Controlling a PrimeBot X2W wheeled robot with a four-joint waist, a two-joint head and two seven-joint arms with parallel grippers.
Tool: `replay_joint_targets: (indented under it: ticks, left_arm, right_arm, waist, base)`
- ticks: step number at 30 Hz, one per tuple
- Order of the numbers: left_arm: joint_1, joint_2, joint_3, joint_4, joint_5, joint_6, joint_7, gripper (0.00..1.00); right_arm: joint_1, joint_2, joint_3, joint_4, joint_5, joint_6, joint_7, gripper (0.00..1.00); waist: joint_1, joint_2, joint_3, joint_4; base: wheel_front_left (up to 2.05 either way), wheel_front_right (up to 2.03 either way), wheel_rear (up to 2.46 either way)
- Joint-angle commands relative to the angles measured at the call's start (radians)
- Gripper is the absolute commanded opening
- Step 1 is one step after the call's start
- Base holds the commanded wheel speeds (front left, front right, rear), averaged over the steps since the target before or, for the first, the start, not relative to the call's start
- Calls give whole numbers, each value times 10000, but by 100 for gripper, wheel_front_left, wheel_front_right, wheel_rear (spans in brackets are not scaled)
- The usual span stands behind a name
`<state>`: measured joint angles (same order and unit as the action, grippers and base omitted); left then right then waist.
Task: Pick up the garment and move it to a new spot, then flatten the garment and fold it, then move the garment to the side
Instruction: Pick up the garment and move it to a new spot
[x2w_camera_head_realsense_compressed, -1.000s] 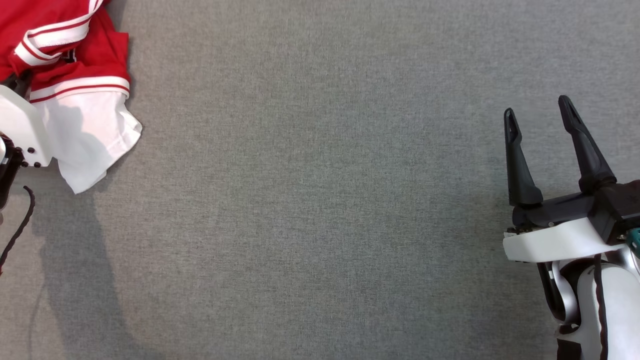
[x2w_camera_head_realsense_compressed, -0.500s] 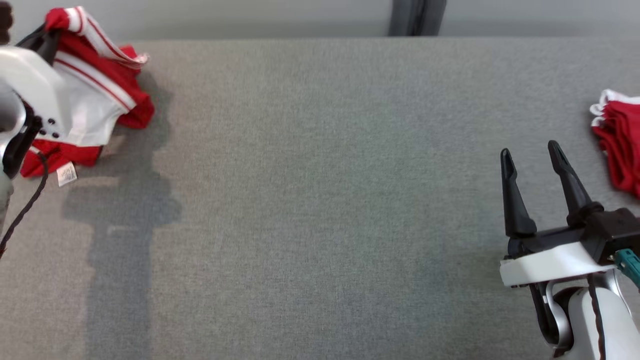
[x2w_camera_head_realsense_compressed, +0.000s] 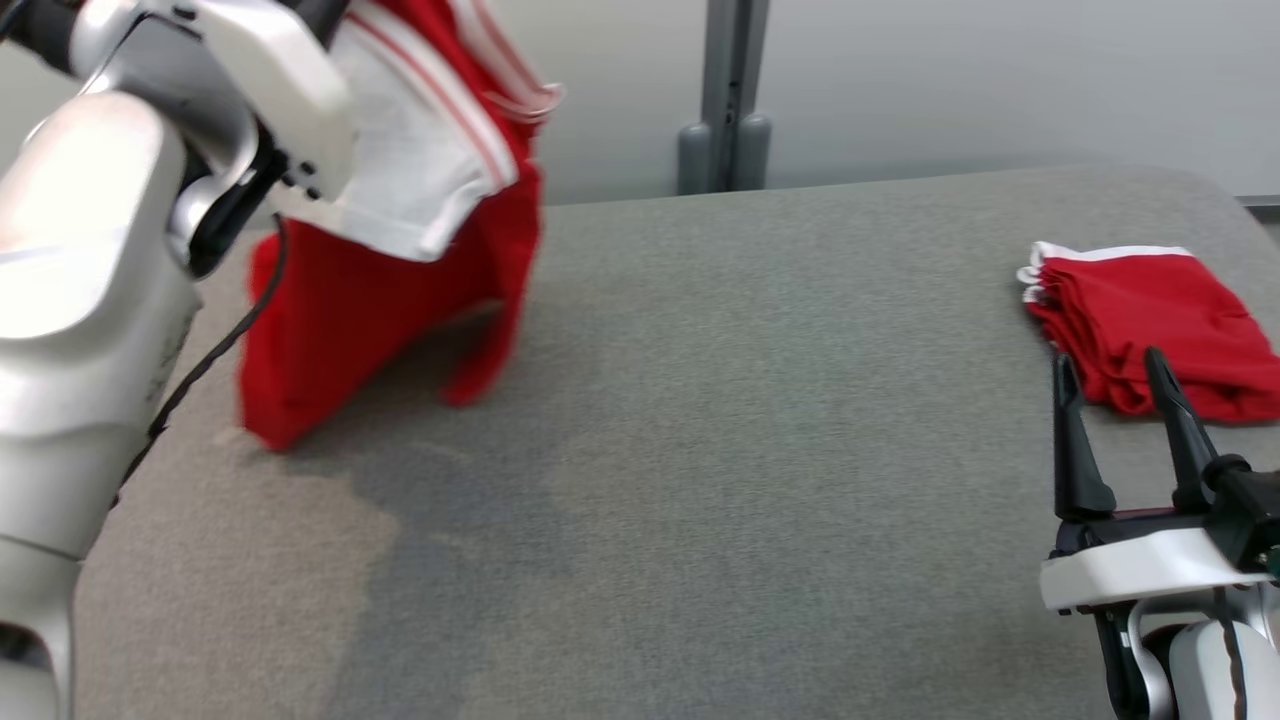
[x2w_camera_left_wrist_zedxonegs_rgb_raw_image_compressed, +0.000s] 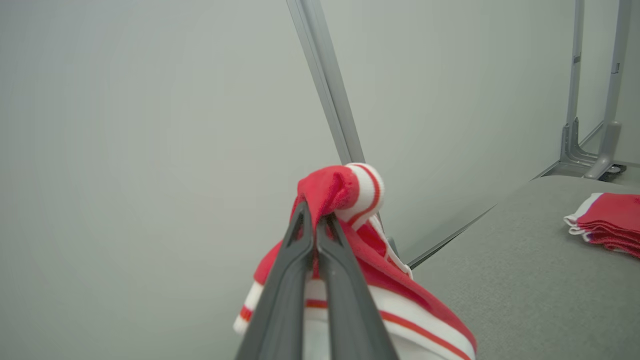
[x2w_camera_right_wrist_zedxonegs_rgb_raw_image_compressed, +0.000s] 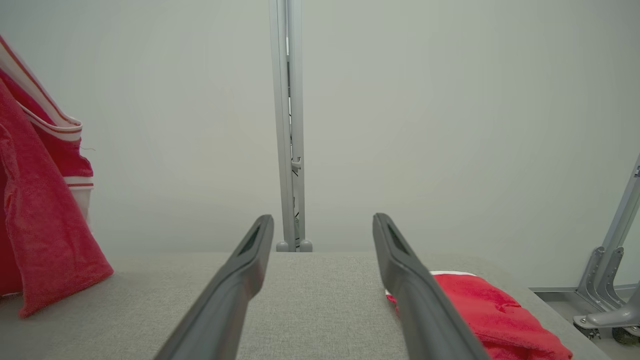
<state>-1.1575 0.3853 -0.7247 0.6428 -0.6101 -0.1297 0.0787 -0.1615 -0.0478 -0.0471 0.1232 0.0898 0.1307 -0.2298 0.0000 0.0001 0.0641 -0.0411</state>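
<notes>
Head view: the left tool (x2w_camera_left_wrist_zedxonegs_rgb_raw_image_compressed: 315, 220) lifts the red and white garment (x2w_camera_head_realsense_compressed: 370, 300) up off the bench (x2w_camera_head_realsense_compressed: 760, 420).

The tool is clamped tight on a striped edge. A moment ago the garment sat bunched low; now it hangs long at the bench's left end, low corner near or touching the top. I think the carry has begun. The right tool (x2w_camera_head_realsense_compressed: 1108, 360) waits wide apart and empty, by a folded red pile (x2w_camera_head_realsense_compressed: 1160, 310).

You can count two red clothes: one red and white garment (x2w_camera_head_realsense_compressed: 380, 300) and one folded red pile (x2w_camera_head_realsense_compressed: 1160, 310). You have two grippers, the left gripper (x2w_camera_left_wrist_zedxonegs_rgb_raw_image_compressed: 315, 215) and the right gripper (x2w_camera_head_realsense_compressed: 1108, 358). There is one grey table (x2w_camera_head_realsense_compressed: 750, 450) and more than one grey post (x2w_camera_head_realsense_compressed: 728, 90).
</notes>
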Motion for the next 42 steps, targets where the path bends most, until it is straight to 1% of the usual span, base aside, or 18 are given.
replay_joint_targets:
  ticks: [1, 7, 10, 12, 18, 25, 29, 34, 35, 36, 38, 42]
  left_arm:
    - [-214, -42, 37, -69, -69, 8, -54, 0]
    - [-630, -892, 223, -537, -352, 307, -291, 0]
    - [-621, -1181, 377, -582, -529, 494, -450, 0]
    - [-308, -1310, 471, -480, -719, 590, -538, 0]
    - [1046, -1208, 620, 417, -1134, 769, -984, 0]
    - [2830, -1130, 801, 2129, -1522, 992, -1866, 0]
    - [3349, -1187, 898, 3057, -1662, 1128, -2267, 0]
    - [3598, -1390, 972, 3903, -1767, 1145, -2673, 0]
    - [3608, -1428, 980, 4025, -1776, 1116, -2760, 17]
    - [3628, -1483, 984, 4150, -1787, 1103, -2843, 41]
    - [3684, -1631, 978, 4359, -1800, 1041, -2967, 100]
    - [3715, -1812, 975, 4710, -1805, 942, -3163, 100]
  right_arm:
    - [109, -56, -57, 36, 7, 2, -85, 100]
    - [269, -53, -293, 85, 9, 2, -125, 100]
    - [277, -53, -266, 84, 80, 2, -152, 100]
    - [274, -51, -209, 95, 142, 2, -176, 100]
    - [105, -54, -35, 199, 297, 2, -220, 100]
    - [-119, -54, 7, 358, 313, 2, -295, 100]
    - [-200, -54, 74, 464, 277, 2, -302, 100]
    - [-295, -54, 188, 571, 282, 2, -312, 100]
    - [-305, -54, 215, 599, 288, 2, -317, 100]
    - [-315, -56, 239, 617, 292, 2, -320, 100]
    - [-329, -54, 275, 664, 301, 2, -326, 100]
    - [-351, -54, 309, 727, 292, 2, -336, 100]
  waist:
    - [0, -1, -194, -262]
    - [0, -1, -257, -798]
    - [0, -1, -149, -1010]
    - [0, -1, -36, -1123]
    - [0, -1, 366, -1307]
    - [0, -1, 701, -1268]
    - [0, -1, 788, -1175]
    - [0, -1, 821, -1033]
    - [0, -1, 822, -1008]
    - [0, -1, 819, -987]
    - [0, -1, 810, -949]
    - [0, -1, 777, -885]
  base:
    - [0, 0, 0]
    - [0, 0, 0]
    - [0, 0, 0]
    - [0, 0, 0]
    - [0, 0, 0]
    - [0, 0, 0]
    - [0, 0, 0]
    - [0, 0, 0]
    - [0, 0, 0]
    - [0, 0, 0]
    - [0, 0, 0]
    - [0, 0, 0]
